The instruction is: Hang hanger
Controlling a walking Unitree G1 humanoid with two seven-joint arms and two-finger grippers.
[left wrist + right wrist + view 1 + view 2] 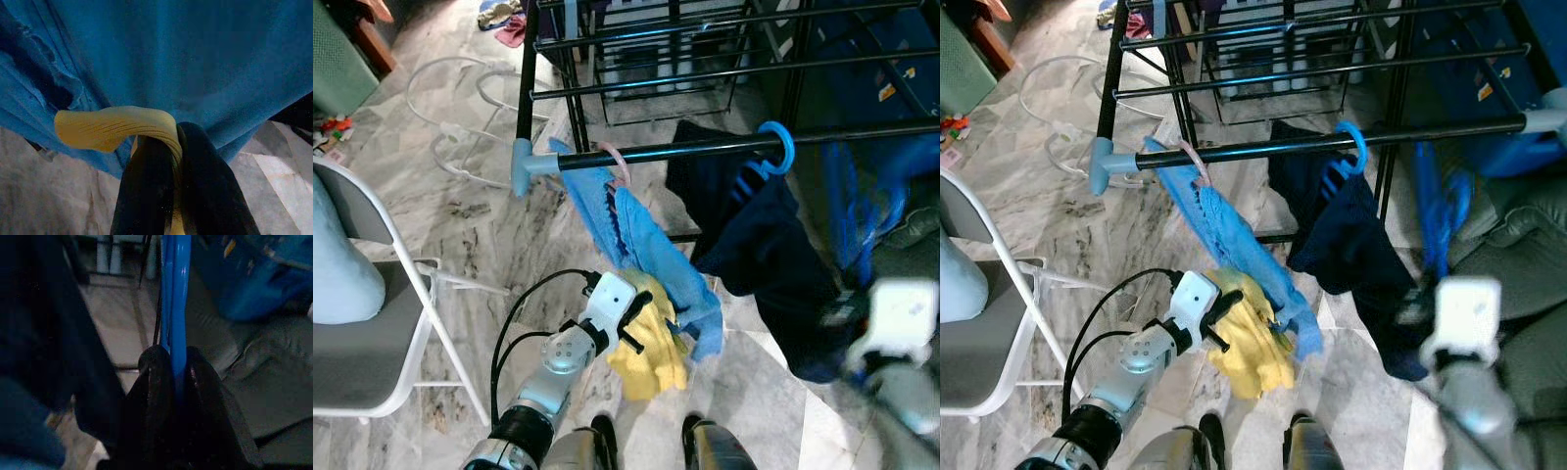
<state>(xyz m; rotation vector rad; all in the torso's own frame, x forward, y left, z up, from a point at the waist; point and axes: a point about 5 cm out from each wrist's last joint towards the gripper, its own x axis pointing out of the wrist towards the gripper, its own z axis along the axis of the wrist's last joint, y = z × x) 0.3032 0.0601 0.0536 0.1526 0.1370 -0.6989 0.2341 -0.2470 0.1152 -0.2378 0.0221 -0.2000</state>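
Observation:
A black rail (705,149) of the drying rack crosses in front of me. On it hang a light blue garment (636,245) from a pink hanger (619,162) and a dark navy garment (764,255) from a blue hook (778,147). My left gripper (177,142) is shut on a yellow cloth (651,357), low beside the light blue garment. To the right, my right gripper (177,357) is shut on a blue hanger (1440,211). The hanger reaches up toward the rail, and its top is blurred.
A white folding chair (372,323) stands close on my left. A white cable lies in loops on the marble floor beyond it. More black rack bars (705,73) run behind the rail. A grey sofa (1518,255) and a blue bag (881,59) sit to the right.

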